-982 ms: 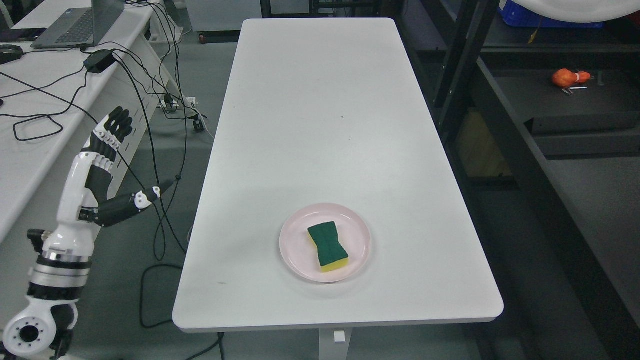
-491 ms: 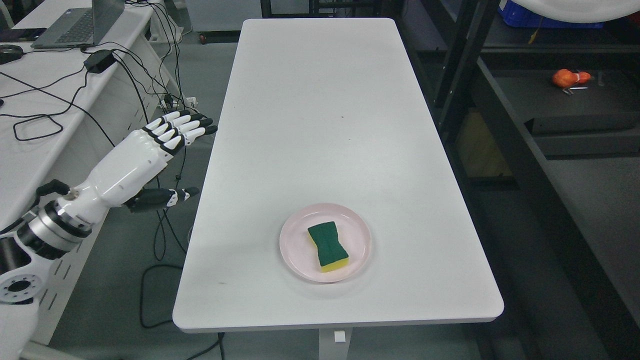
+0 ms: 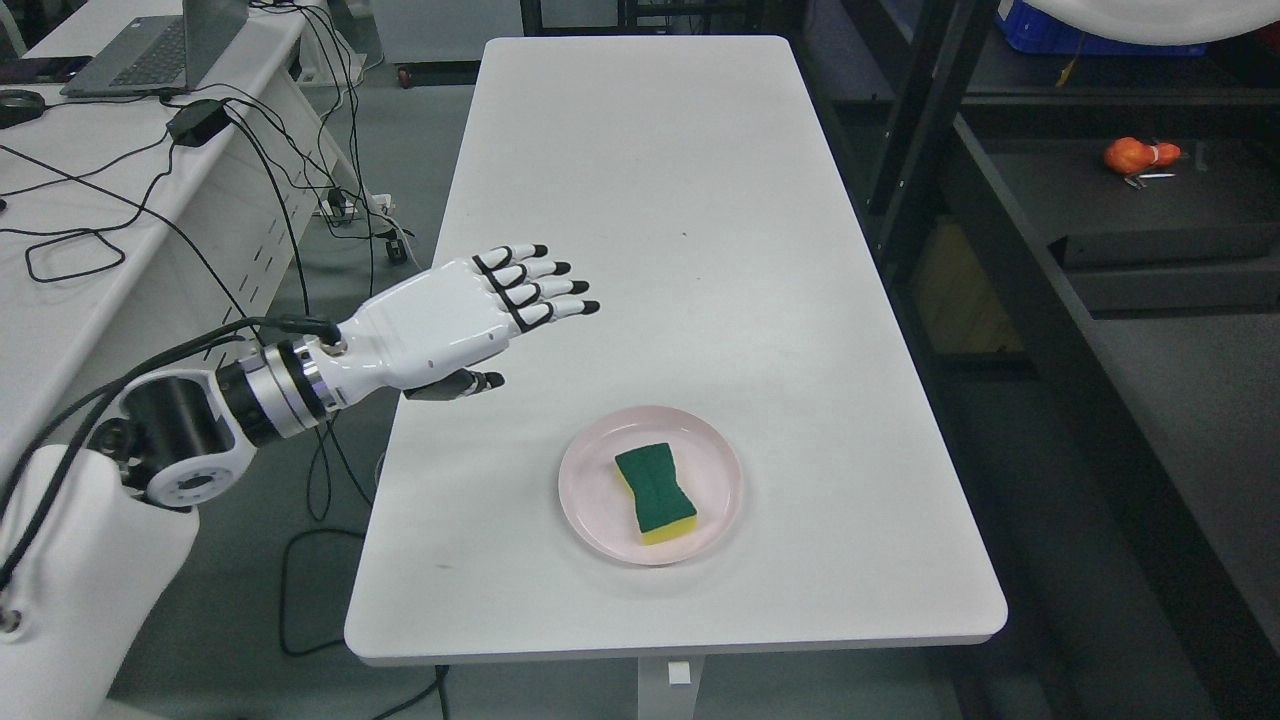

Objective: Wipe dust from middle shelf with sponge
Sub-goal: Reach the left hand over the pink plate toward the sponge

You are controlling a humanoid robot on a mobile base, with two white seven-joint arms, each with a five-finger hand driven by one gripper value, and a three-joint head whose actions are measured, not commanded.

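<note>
Head view: left robot hand open above white table, apart from sponge on pink plate.

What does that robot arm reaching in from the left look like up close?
The left hand has a glossy white plastic shell, with black bands at the finger joints and black fingertips; its thumb looks mostly black. A ringed silver and black wrist joins it to a bulky white forearm, with black cables running alongside.
</note>
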